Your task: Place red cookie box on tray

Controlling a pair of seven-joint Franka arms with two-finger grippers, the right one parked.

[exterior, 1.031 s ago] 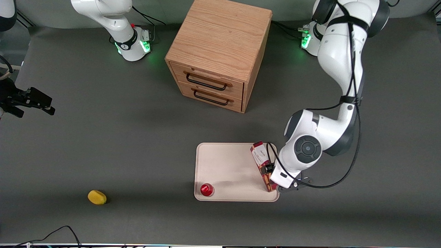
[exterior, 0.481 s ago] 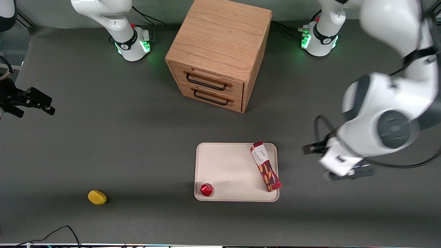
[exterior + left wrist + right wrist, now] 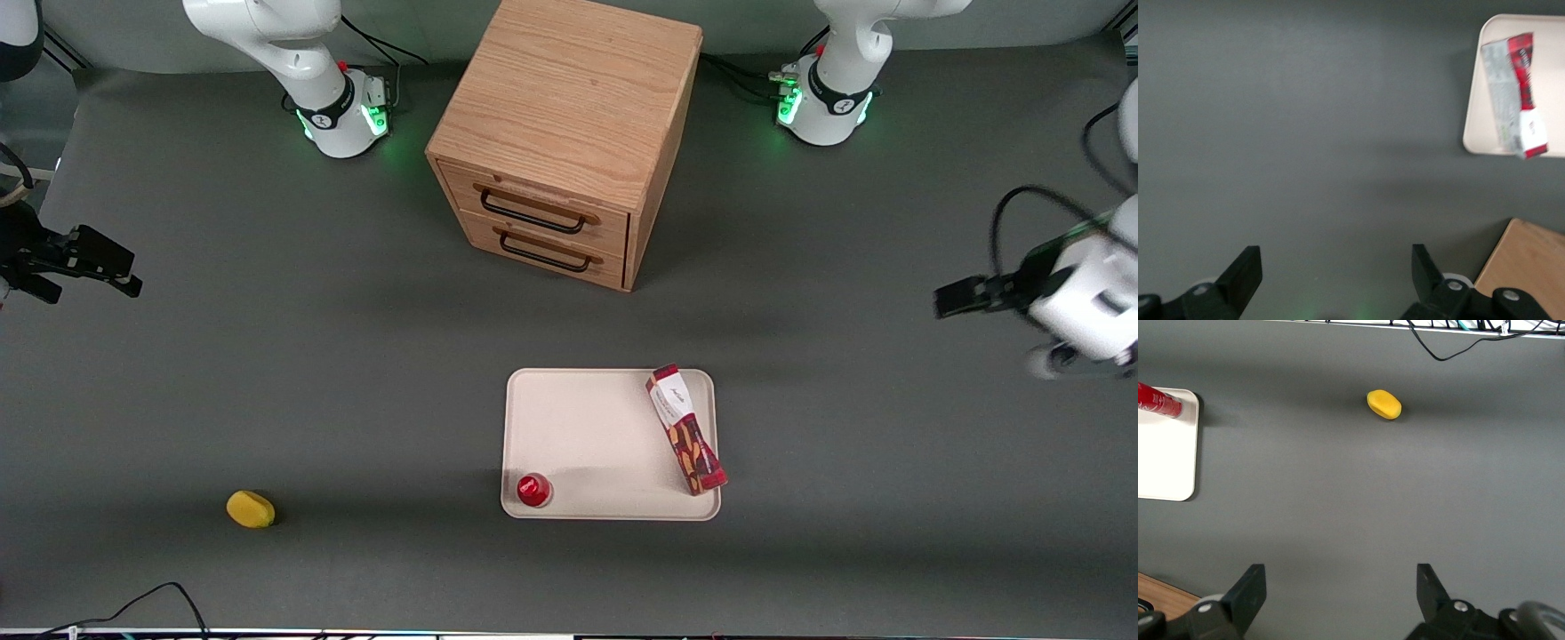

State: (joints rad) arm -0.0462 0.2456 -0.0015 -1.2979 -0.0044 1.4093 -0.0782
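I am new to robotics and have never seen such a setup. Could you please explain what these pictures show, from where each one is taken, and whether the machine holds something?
These are two white robot arms on a dark grey table. One picture looks down at them from the front; the other two come from cameras on the arms' wrists.

On the table stands a light wooden cabinet with two drawers. Nearer the front camera lies the flat cream-white tray. On it lie the long dark red cookie box, one corner poking over the rim, and a small round red object. A small yellow object lies toward the parked arm's end.

The working arm's gripper hangs open and empty above bare table at its own end, apart from the tray. So nothing is held.
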